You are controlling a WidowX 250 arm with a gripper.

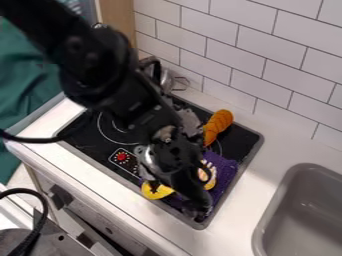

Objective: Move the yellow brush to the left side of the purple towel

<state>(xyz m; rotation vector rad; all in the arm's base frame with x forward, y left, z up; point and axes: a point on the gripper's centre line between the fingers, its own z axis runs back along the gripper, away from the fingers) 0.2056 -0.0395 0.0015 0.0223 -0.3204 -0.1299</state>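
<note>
Gripper (178,197) over the brush (155,192) and towel (226,169)
From the gripper, the orange toy (218,125) sits at one o'clock on the stove (246,141), the sink (266,220) at three.

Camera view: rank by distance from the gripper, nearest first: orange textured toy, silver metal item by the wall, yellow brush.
Measured from the gripper:
1. Yellow brush: right at the gripper, over the purple towel.
2. Orange textured toy: beyond the towel, wall side of the stove.
3. Silver metal item: far back, by the tiled wall.
</note>
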